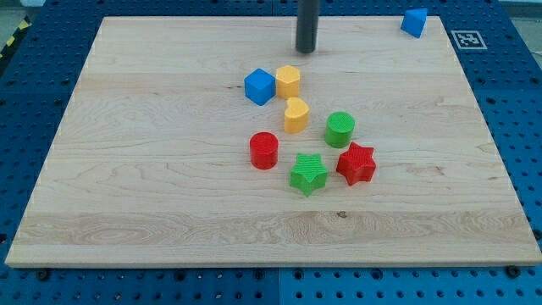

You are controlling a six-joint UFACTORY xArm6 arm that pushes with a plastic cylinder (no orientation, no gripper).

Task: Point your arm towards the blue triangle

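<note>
Camera view: wooden counter on a blue pegboard base, dark rod coming down from the view's top, my tip resting near the counter's top edge, a bit right of centre. No jaws on this arm, just the rod, so nothing spread or pinching, and my tip touches no block. Blue triangle sits in the counter's top right corner, well apart from my tip, off to its right and slightly higher in the view, with bare wood between them. Blue cube lies below and left of my tip, touching or just beside a yellow block on its right, shape a hexagonal prism. Yellow heart-like block just below those two. Green cylinder to the right of that heart. Red cylinder lower left of the cluster. Green star at the cluster's bottom, with a red star just beside it on the right, possibly touching, cannot tell. A black and white marker tag sits on the base just right of the triangle's corner, off the counter.
</note>
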